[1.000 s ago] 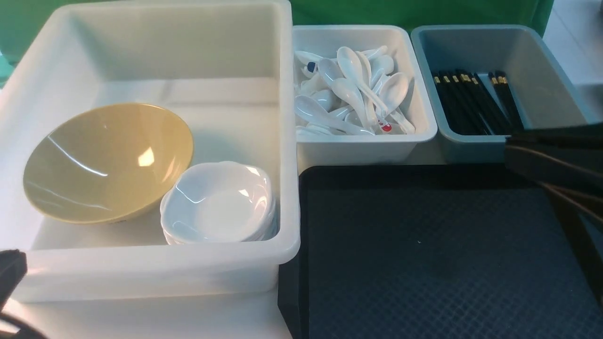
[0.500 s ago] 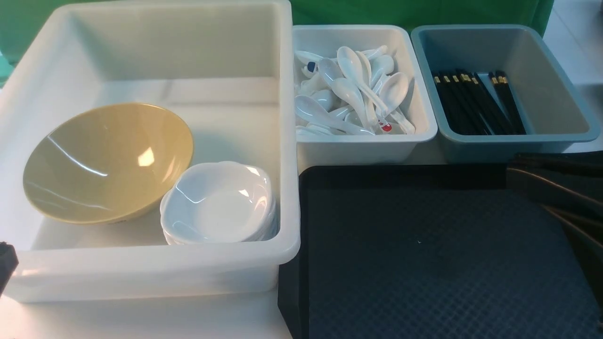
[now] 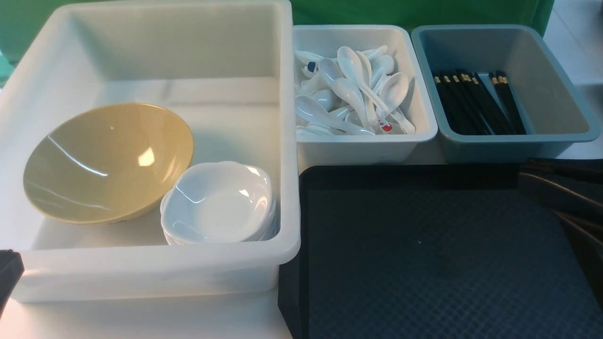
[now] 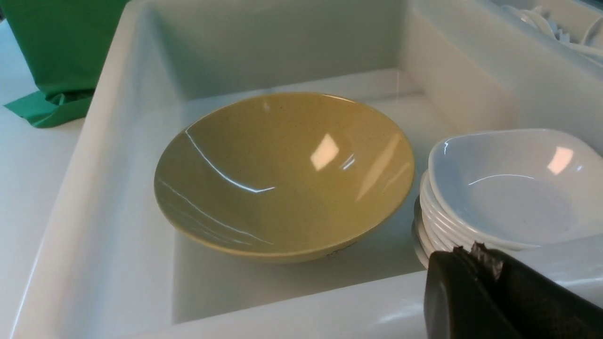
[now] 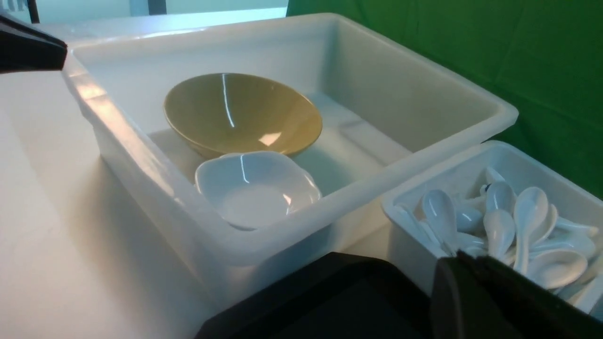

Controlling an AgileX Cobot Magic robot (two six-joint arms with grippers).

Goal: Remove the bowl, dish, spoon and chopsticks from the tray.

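Right arm (image 3: 560, 188) has pulled back twd tray's (image 3: 424, 263) right edge; we find both grippers shut, empty. Tray bare: park arms clear.

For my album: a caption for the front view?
Bare black textured tray beside big white tub holding mustard-yellow bowl.

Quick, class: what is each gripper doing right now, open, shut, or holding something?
Left gripper: shut, holding nothing, near the big white tub.
Right gripper: shut, holding nothing, above the black tray.
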